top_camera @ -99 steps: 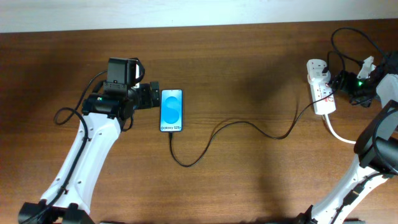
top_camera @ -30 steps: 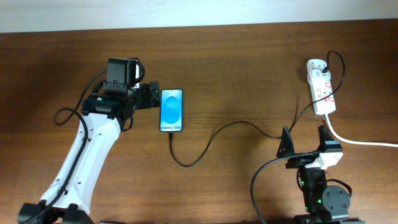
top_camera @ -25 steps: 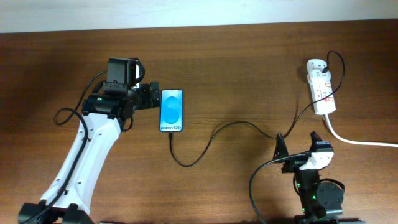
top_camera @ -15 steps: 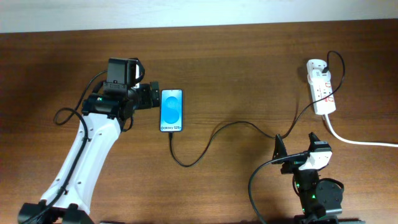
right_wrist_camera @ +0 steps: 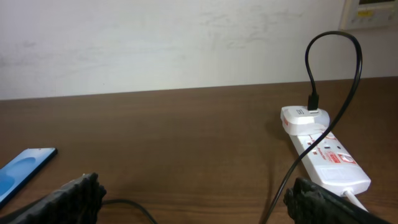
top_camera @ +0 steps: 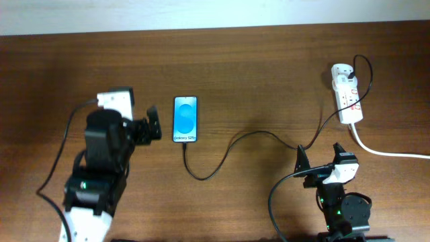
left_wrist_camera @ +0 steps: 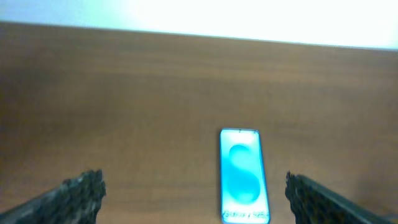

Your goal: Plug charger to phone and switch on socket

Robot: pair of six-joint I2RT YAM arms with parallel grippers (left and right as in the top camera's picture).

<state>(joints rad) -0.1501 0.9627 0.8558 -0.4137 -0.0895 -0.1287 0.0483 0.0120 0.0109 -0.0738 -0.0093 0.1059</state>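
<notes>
The phone (top_camera: 185, 119) lies flat on the wooden table, its blue screen up; it also shows in the left wrist view (left_wrist_camera: 243, 175) and at the left edge of the right wrist view (right_wrist_camera: 23, 168). The black charger cable (top_camera: 235, 144) runs from the phone's near end to the white socket strip (top_camera: 347, 99), seen also in the right wrist view (right_wrist_camera: 326, 154). My left gripper (top_camera: 152, 126) is open and empty, a little left of the phone. My right gripper (top_camera: 317, 158) is open and empty near the front edge, below the strip.
The strip's thick white cord (top_camera: 386, 152) runs off to the right edge. The cable loops across the table's middle, and a stretch of it (right_wrist_camera: 311, 149) passes close to my right gripper. A pale wall (right_wrist_camera: 186, 43) stands behind the table.
My left arm has pulled back from the phone's left side toward the front. My right arm left the socket strip earlier and now holds still above the table near the front edge.
</notes>
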